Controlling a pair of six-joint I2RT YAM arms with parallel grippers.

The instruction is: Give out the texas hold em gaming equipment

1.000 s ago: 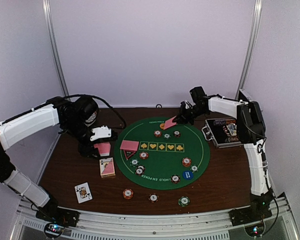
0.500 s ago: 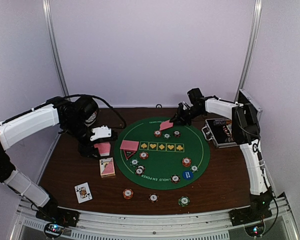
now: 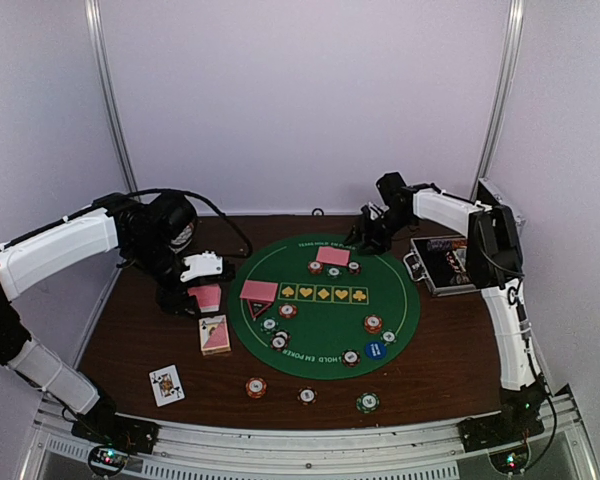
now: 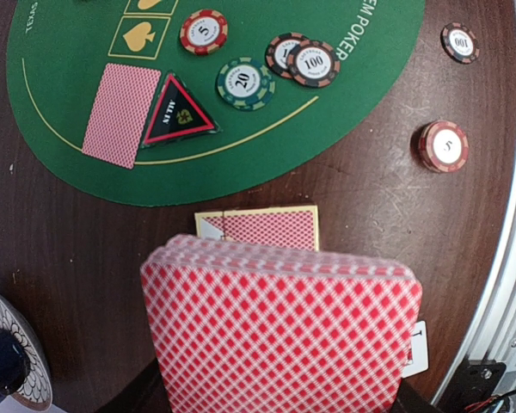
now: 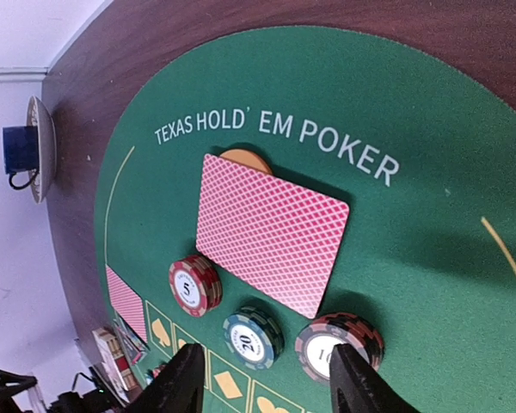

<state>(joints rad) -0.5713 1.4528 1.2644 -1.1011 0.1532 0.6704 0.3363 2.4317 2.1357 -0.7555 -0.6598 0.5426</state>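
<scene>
left gripper (image 3: 201,292): clamped on the deck (image 4: 284,327), which hangs over the dark wood table (image 3: 130,330) just off the mat's left edge.
deck risk: glossy cards in a loose stack, pinched low down. a jolt could fan them, and the top few could slide off.
mat (image 3: 320,325): round green felt with white lettering. it's soft, so cards won't skate far.
dealt card (image 5: 271,232): thin rectangle with a pink diamond-print back, face down at the mat's far side. one edge rides over an orange disc (image 5: 245,158).
card risk: it's propped on that disc, so it isn't quite flat, and a nudge could pivot it.
chip stacks (image 5: 254,335): thick little rounds with striped rims, three in a row just beside the card.
right gripper (image 5: 267,383): jaws apart with nothing between them, low beside the chips.
right risk: a careless sweep by those fingers would topple a stack.
</scene>
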